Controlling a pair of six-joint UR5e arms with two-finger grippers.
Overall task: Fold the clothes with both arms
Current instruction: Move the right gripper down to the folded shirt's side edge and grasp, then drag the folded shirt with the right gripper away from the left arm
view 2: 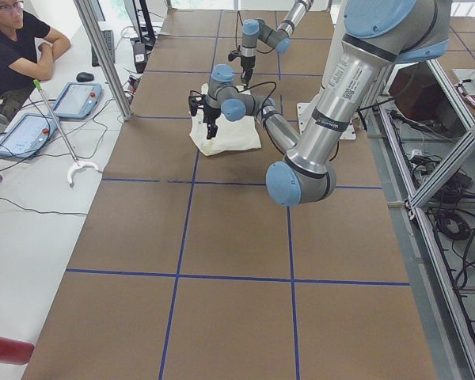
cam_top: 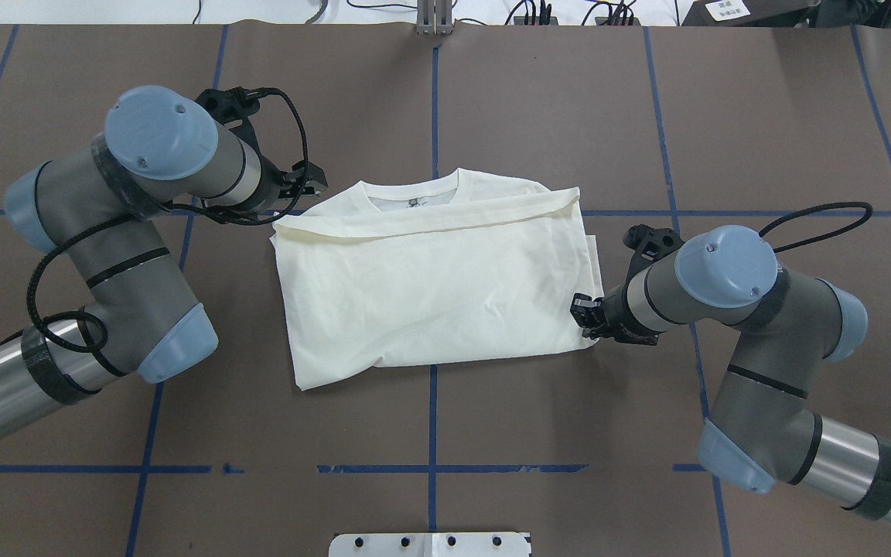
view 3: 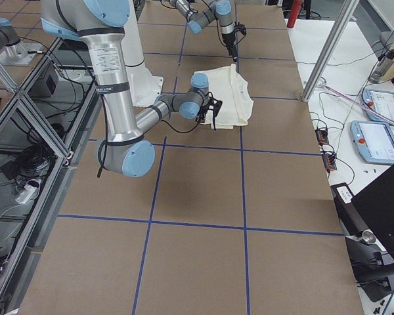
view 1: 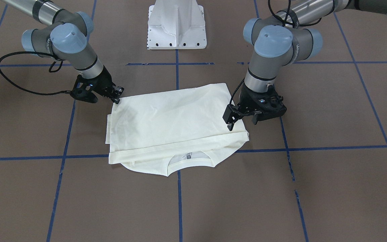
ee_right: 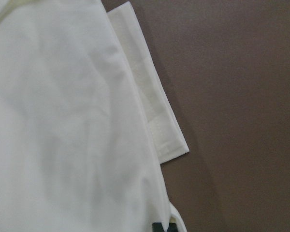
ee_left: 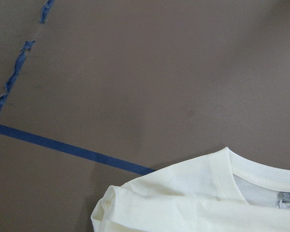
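The cream shirt [view 1: 176, 121] lies folded in half on the brown table, plain back up, with the hem laid just short of the ribbed neckline [cam_top: 414, 197]. My left gripper [cam_top: 308, 182] hovers over the shirt's far left corner by the hem; its jaws look apart and empty, and it also shows in the front view [view 1: 242, 122]. My right gripper [cam_top: 583, 317] is low at the shirt's near right corner, its tips touching the cloth edge [view 1: 117, 95], and the jaws look slightly apart. The right wrist view shows the folded layers [ee_right: 63, 121] and a sleeve cuff [ee_right: 159, 135].
Blue tape lines [cam_top: 432, 418] grid the table. The white pedestal base [view 1: 176, 27] stands on the robot's side of the shirt. In the left side view a person [view 2: 12, 47] sits beside the table with two tablets [view 2: 75, 99] and a white pole [view 2: 63, 134].
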